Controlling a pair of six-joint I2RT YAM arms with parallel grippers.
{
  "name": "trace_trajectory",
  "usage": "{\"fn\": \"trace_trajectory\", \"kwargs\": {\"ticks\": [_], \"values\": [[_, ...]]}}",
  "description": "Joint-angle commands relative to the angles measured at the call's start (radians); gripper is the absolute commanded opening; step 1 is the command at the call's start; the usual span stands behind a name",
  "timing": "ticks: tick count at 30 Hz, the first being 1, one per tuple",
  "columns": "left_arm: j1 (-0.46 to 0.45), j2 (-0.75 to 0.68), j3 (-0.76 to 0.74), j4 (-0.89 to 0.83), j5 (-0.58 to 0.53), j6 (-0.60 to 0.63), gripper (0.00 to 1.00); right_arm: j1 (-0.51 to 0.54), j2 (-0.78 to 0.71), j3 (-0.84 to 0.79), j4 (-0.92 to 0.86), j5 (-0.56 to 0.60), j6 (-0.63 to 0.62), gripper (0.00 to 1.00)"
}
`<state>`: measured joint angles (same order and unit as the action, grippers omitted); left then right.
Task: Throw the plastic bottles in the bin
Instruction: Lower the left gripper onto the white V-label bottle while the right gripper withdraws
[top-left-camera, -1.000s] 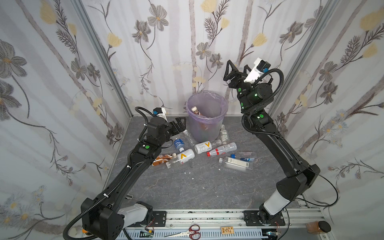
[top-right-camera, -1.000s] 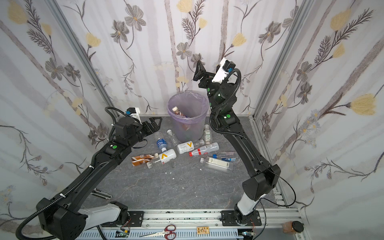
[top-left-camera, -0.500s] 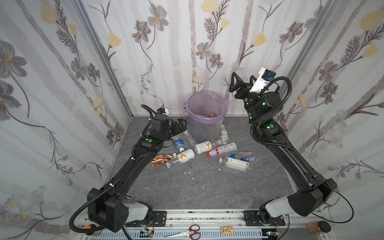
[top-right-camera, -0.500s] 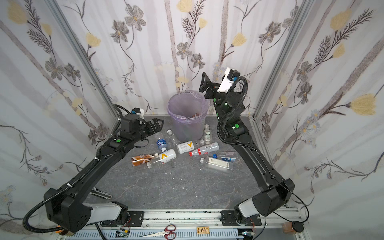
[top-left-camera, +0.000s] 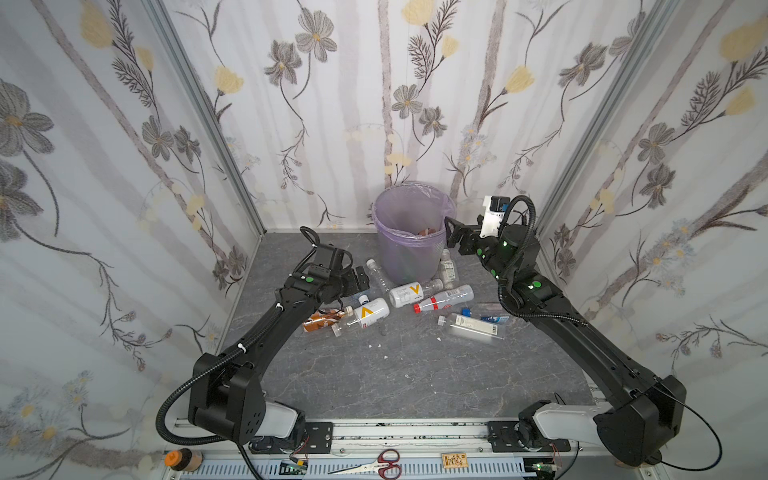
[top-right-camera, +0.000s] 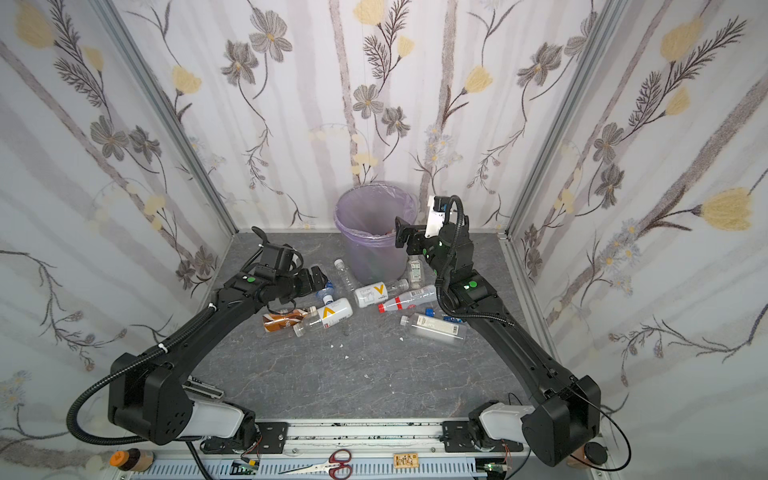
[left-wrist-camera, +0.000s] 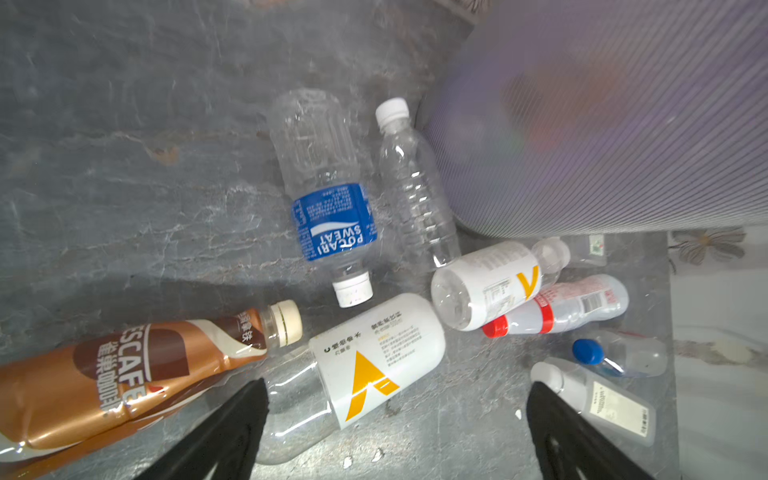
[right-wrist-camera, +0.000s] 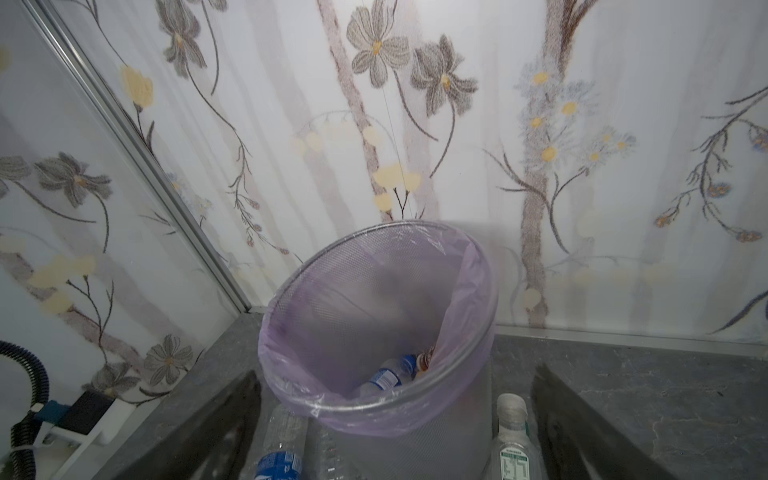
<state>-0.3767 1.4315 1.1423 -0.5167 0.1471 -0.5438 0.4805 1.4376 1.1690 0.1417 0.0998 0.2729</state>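
Bin (top-left-camera: 409, 232) upright just ahead of right fingers (right-wrist-camera: 220, 428), spread wide and empty; few plastic bottles (right-wrist-camera: 388, 376) already inside, so partly done by the look of it. Roughly ten more lying loose on worktop (top-left-camera: 374, 374), clustered under and ahead of left fingers (left-wrist-camera: 232, 428), likewise spread, pinching nothing. White V-marked bottle (left-wrist-camera: 374, 365) ahead of the gap between those fingers, brown-wrapped one (left-wrist-camera: 116, 374) beside. Bin's contents plain only in right wrist view; labels and white cap (left-wrist-camera: 353, 291) clearest in left wrist view.
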Motion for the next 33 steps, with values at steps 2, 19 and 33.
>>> {"fn": "trace_trajectory", "kwargs": {"ticks": [2,19,33], "values": [[-0.053,0.063,0.017,-0.079,-0.045,0.066,1.0,0.005,-0.045,-0.104,0.04,-0.04,0.02,1.0],[-0.235,0.388,0.221,-0.206,-0.376,0.262,1.0,-0.006,-0.184,-0.329,0.087,-0.025,0.047,1.0],[-0.274,0.446,0.226,-0.204,-0.328,0.291,0.99,-0.027,-0.207,-0.39,0.119,0.003,0.068,1.0]]}}
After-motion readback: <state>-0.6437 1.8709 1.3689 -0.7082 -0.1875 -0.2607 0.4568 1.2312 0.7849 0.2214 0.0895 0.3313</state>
